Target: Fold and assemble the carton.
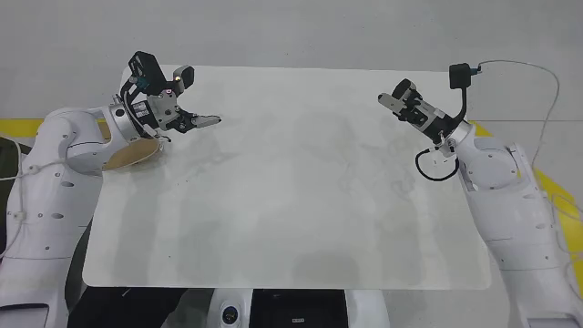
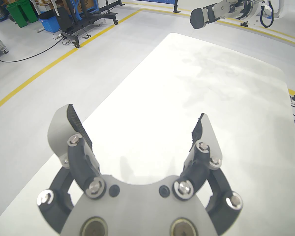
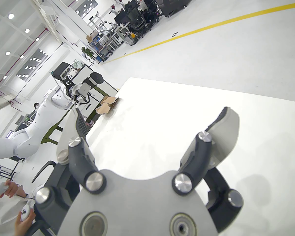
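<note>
A brown cardboard carton point(image 1: 133, 152) lies at the table's left edge, mostly hidden under the left arm; across the table its open flaps point(image 3: 107, 104) show. My left gripper point(image 1: 202, 122) hangs above the table just right of the carton, open point(image 2: 136, 114) with nothing between its fingers. My right gripper point(image 1: 393, 101) is held over the table's far right part, well away from the carton. It is open point(image 3: 152, 114) and holds nothing. It also appears far off in the left wrist view point(image 2: 198, 22).
The white table point(image 1: 291, 200) is bare across its middle and front. A black cable point(image 1: 428, 166) loops beside the right arm's wrist. Grey floor with yellow lines surrounds the table.
</note>
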